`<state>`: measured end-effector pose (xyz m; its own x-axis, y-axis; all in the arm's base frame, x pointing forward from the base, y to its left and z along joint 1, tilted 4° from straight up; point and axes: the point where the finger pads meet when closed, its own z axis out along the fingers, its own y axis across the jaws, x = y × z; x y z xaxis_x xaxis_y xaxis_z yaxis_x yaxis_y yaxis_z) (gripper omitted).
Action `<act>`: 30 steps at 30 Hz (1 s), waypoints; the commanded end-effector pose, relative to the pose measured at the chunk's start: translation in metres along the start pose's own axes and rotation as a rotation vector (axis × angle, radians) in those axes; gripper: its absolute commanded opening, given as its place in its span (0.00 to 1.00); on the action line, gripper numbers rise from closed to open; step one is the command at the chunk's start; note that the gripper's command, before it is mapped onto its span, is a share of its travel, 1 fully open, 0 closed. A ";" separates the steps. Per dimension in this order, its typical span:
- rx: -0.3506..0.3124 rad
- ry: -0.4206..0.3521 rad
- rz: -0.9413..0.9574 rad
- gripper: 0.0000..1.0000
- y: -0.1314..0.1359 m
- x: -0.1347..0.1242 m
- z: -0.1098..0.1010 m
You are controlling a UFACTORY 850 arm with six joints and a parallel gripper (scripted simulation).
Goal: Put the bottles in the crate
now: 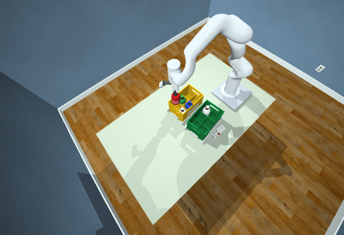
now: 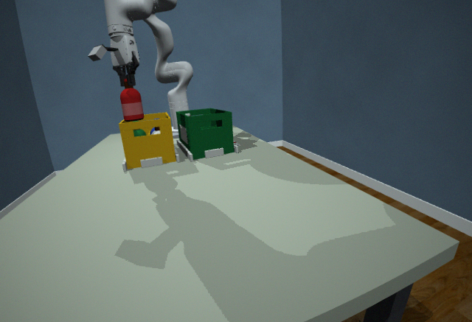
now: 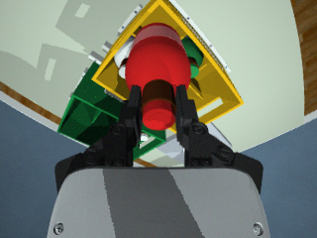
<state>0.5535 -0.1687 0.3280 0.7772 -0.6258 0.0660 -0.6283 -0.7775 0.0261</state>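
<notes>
1. While the end effector (image 1: 174, 92) (image 2: 127, 82) (image 3: 158, 97) is clamping the red bottle (image 1: 175, 99) (image 2: 131, 104) (image 3: 158, 64) by its neck, the bottle is hanging above the yellow crate (image 1: 181, 116) (image 2: 149, 149) (image 3: 225, 85).
2. The green crate (image 1: 195, 132) (image 2: 212, 139) (image 3: 81, 115) is standing nearer the tabletop (image 1: 155, 160) (image 2: 248, 231) (image 3: 272, 64) edge by the pick list (image 1: 221, 129).

The top view looks steeply down from high above one side of the worktop (image 1: 133, 132) (image 2: 114, 204), far enough back to take in its whole surface, the arm's base plate (image 1: 217, 94) and the surrounding floor. The exterior view stands low at the worktop's far end, looking lengthwise along it toward the arm, with the near surface filling its foreground. The wrist view is the closest: it looks out past the jaws (image 1: 174, 92) (image 2: 127, 82) and down over the yellow crate (image 1: 177, 112) (image 2: 148, 147) (image 3: 218, 84). All three views share that crate and the green crate (image 1: 195, 130) (image 2: 209, 135) (image 3: 81, 116); the top and exterior views also share most of the arm.
</notes>
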 end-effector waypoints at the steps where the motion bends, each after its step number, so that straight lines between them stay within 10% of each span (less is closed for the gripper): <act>1: 0.001 0.002 0.000 0.00 0.000 0.001 -0.006; 30: 0.001 0.002 0.000 0.00 -0.015 -0.028 -0.012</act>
<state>0.5421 -0.1426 0.3368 0.7772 -0.6258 0.0658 -0.6283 -0.7775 0.0260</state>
